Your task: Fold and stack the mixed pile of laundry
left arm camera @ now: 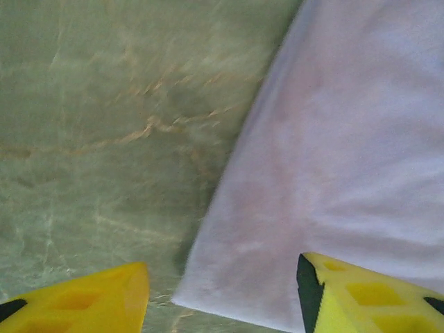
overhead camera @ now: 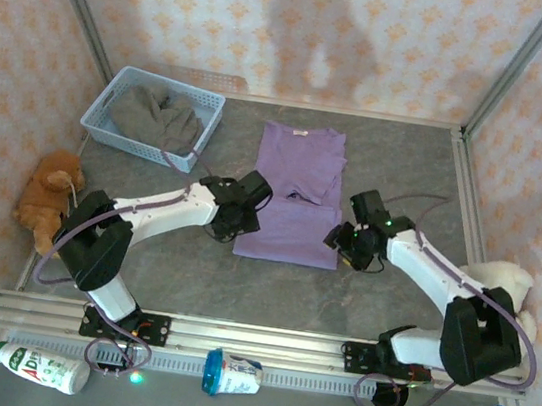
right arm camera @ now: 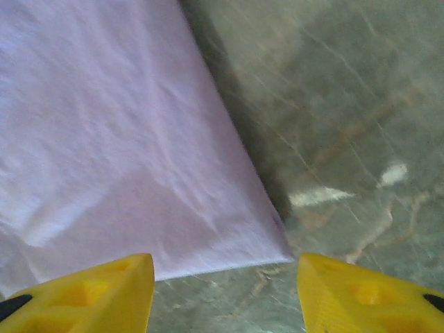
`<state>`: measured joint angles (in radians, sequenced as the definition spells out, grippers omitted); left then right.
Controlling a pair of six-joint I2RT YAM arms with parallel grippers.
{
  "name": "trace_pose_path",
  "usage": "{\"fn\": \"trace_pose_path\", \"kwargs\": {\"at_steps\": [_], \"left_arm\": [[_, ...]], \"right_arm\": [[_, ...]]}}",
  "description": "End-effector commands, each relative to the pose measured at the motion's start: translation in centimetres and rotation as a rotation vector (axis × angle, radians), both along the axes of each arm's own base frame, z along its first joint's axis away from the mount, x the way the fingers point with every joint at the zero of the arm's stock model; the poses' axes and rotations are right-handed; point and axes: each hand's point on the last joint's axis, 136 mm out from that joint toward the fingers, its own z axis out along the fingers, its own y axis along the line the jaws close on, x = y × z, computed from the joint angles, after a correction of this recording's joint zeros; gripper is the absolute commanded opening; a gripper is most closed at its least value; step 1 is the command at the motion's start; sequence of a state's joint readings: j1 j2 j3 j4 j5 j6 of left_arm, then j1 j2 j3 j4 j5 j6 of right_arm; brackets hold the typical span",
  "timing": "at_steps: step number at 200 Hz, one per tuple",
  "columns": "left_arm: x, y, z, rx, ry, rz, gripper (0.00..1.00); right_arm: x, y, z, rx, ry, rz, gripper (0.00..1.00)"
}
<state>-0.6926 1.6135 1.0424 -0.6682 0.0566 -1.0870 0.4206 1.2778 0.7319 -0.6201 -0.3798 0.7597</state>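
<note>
T-shirt (overhead camera: 295,194): lavender, narrow rectangle, lying flat mid bench (overhead camera: 408,162) between both arms, neck toward far wall
Left fingers (left arm camera: 83,302): spread apart, pinching nothing, set either side of near left hem corner
Right fingers (right arm camera: 83,295): spread apart, pinching nothing, near right hem corner between them
Grey top (overhead camera: 162,117): crumpled inside light blue basket (overhead camera: 135,147), far left of bench, well apart from T-shirt
</note>
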Motion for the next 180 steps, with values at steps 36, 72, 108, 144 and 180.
{"fn": "trace_pose_path", "kwargs": {"at_steps": [36,72,108,144,180], "left_arm": [[-1.3,-1.2,-1.4,-0.056,0.001,0.036,0.52],[-1.6,-0.8,-2.8,-0.016,0.016,0.048,0.48],[-2.3,-0.5,-3.8,0.002,0.031,0.057,0.47],[-3.2,0.8,-3.9,0.084,0.059,0.044,0.49],[-2.7,0.1,-4.3,0.047,0.039,0.058,0.49]], "right_arm": [[-0.8,-0.4,-1.7,0.017,0.014,-0.141,0.54],[0.2,1.2,-2.2,0.034,0.012,-0.111,0.51],[0.9,2.3,-3.4,0.027,0.029,-0.1,0.4],[1.7,2.0,-3.6,-0.019,0.018,-0.089,0.23],[1.7,2.2,-4.3,-0.026,0.034,-0.066,0.08]]}}
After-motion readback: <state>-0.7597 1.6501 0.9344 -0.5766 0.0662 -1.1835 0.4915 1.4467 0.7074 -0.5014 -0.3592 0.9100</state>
